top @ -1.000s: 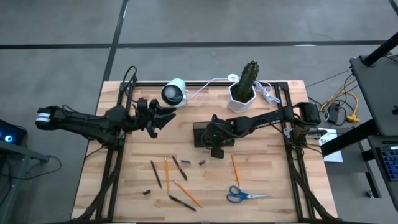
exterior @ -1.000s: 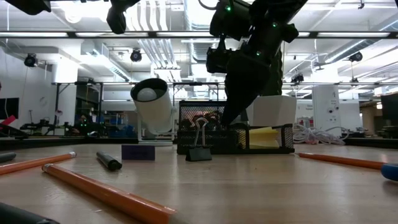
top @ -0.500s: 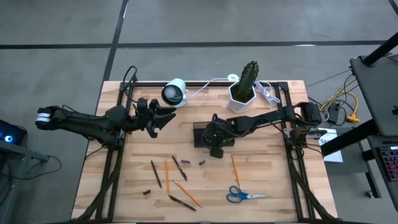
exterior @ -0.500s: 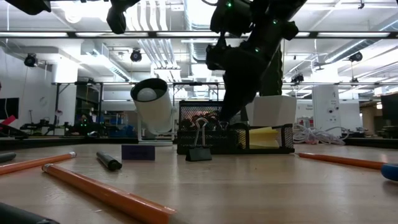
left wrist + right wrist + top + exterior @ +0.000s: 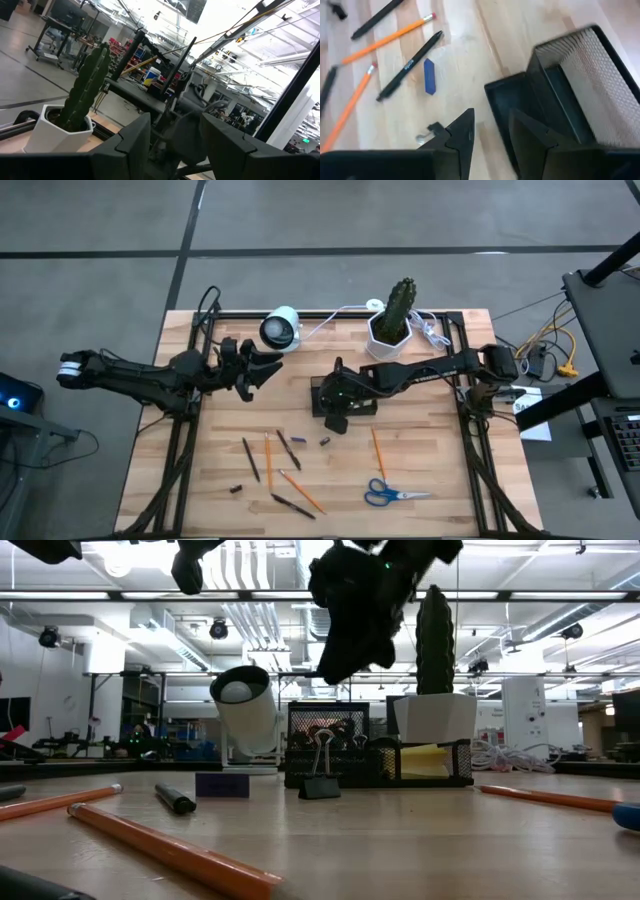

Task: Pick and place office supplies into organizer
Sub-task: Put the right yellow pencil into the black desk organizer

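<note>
The right gripper (image 5: 335,420), jaws apart and empty, hovers at the organizer (image 5: 322,390) mid-bench. Cactus pot (image 5: 388,338) behind; pencils (image 5: 300,491) and scissors (image 5: 396,494) lie in front. Left gripper (image 5: 268,366) waits, open.

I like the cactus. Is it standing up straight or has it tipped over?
Standing up straight. The cactus rises upright from its white pot in the low view, and the pot sits flat behind the black organizer.
</note>
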`<state>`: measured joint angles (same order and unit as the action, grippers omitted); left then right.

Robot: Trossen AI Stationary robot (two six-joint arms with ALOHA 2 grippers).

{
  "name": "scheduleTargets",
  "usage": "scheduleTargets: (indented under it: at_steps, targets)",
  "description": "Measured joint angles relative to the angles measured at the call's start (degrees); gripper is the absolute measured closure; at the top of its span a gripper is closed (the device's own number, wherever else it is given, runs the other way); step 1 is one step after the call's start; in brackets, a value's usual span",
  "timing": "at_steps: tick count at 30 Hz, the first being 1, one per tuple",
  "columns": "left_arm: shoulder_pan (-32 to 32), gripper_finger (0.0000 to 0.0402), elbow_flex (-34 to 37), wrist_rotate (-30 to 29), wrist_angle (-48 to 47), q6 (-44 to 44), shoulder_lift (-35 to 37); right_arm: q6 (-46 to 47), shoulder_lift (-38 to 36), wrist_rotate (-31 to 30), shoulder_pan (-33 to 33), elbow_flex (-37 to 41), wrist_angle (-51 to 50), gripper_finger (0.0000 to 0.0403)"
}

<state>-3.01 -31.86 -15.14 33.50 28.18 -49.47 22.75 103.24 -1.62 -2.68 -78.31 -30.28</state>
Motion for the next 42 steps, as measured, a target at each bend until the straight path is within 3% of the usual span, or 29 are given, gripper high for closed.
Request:
scheduleTargets:
  at_steps: [11, 21, 31, 38, 42]
  targets:
    - [0.0, 0.0244, 0.0, 0.0, 0.0, 0.0, 0.0, 28.4, -0.1, 0.7, -0.8, -10.3, -25.1, 0.0291]
    - [0.0, 0.0244, 0.0, 0.0, 0.0, 0.0, 0.0, 36.2, -0.2, 2.9, -5.4, -10.1, -36.4, 0.0290]
    - [0.0, 0.0244, 0.0, 0.0, -0.2, 0.0, 0.0, 42.8, -5.0, -2.6, -11.4, -5.2, -36.9, 0.0248]
    - [0.0, 0.0244, 0.0, 0.0, -0.2, 0.0, 0.0, 58.2, -15.7, -4.4, -13.4, 6.2, -35.8, 0.0236]
    - [0.0, 0.0244, 0.0, 0.0, -0.3, 0.0, 0.0, 64.3, -19.4, -2.1, -15.0, 12.9, -26.5, 0.0229]
